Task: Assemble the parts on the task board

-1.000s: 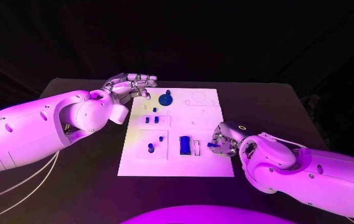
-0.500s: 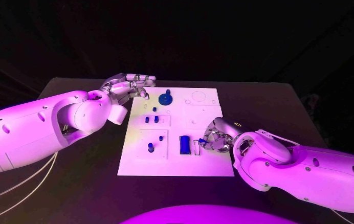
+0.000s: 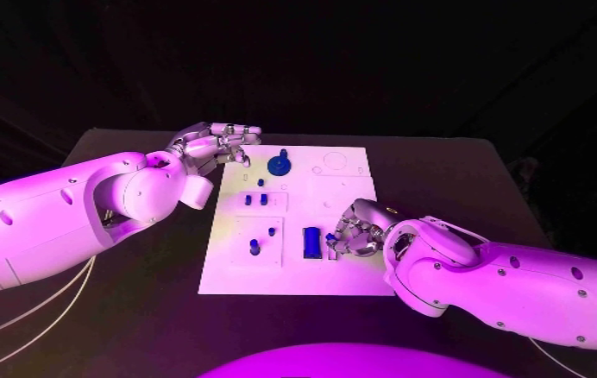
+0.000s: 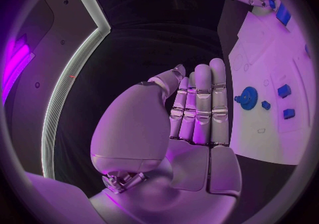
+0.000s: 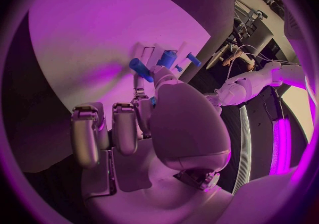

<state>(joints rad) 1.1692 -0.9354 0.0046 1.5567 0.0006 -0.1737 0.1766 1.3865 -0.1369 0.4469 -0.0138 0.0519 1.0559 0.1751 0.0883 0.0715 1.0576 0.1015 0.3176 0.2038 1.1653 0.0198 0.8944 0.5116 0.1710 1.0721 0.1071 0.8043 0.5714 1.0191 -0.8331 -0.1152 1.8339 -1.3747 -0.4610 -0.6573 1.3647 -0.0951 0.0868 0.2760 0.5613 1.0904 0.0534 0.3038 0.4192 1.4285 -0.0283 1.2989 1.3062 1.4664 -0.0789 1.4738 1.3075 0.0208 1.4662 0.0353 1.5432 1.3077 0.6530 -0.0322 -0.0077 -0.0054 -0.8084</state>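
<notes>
The white task board (image 3: 338,198) lies mid-table. On it are a blue gear (image 3: 279,166), three small blue pieces (image 3: 255,199), two blue pegs (image 3: 260,242) and a blue block (image 3: 311,242). My right hand (image 3: 357,230) hovers over the board's right side, just right of the block, pinching a small blue peg (image 5: 140,69) between thumb and finger. My left hand (image 3: 216,145) hangs off the board's far left corner, near the gear, fingers straight and holding nothing. The left wrist view shows the left hand (image 4: 198,109) beside the gear (image 4: 249,97).
Black table (image 3: 137,309) surrounds the board on all sides. Round outlines (image 3: 334,164) mark the board's far right part. My left forearm (image 3: 87,210) lies over the table left of the board, my right forearm (image 3: 498,279) to its right.
My right hand has moved left across the board with the blue peg, up beside the blue block. The left hand has barely moved.
</notes>
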